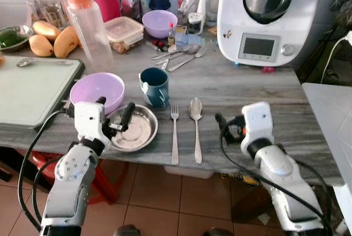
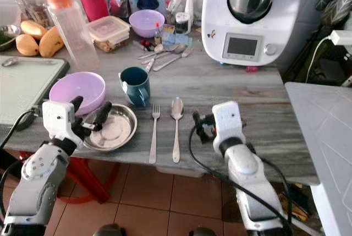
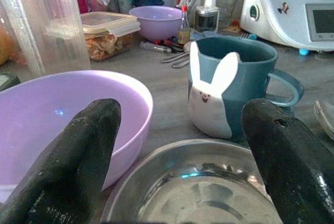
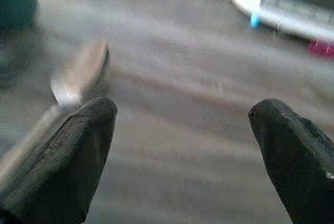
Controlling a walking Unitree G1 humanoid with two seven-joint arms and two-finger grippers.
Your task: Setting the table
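Nearest us, the left gripper (image 1: 114, 116) hangs jaws apart over the steel plate (image 1: 133, 129), right gripper (image 1: 221, 127) likewise spread right of the spoon (image 1: 196, 109) and fork (image 1: 174, 116); we advise squaring cutlery gently beside it.

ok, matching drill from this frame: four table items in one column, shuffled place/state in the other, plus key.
Items:
1. steel bowl
2. teal mug
3. spoon
4. left gripper

Descriptions:
A. lies just right of the fork
B. open, over the steel bowl's rim
C. empty, at the table's front edge
D. upright, behind the steel bowl

Pairs: 1-C, 2-D, 3-A, 4-B
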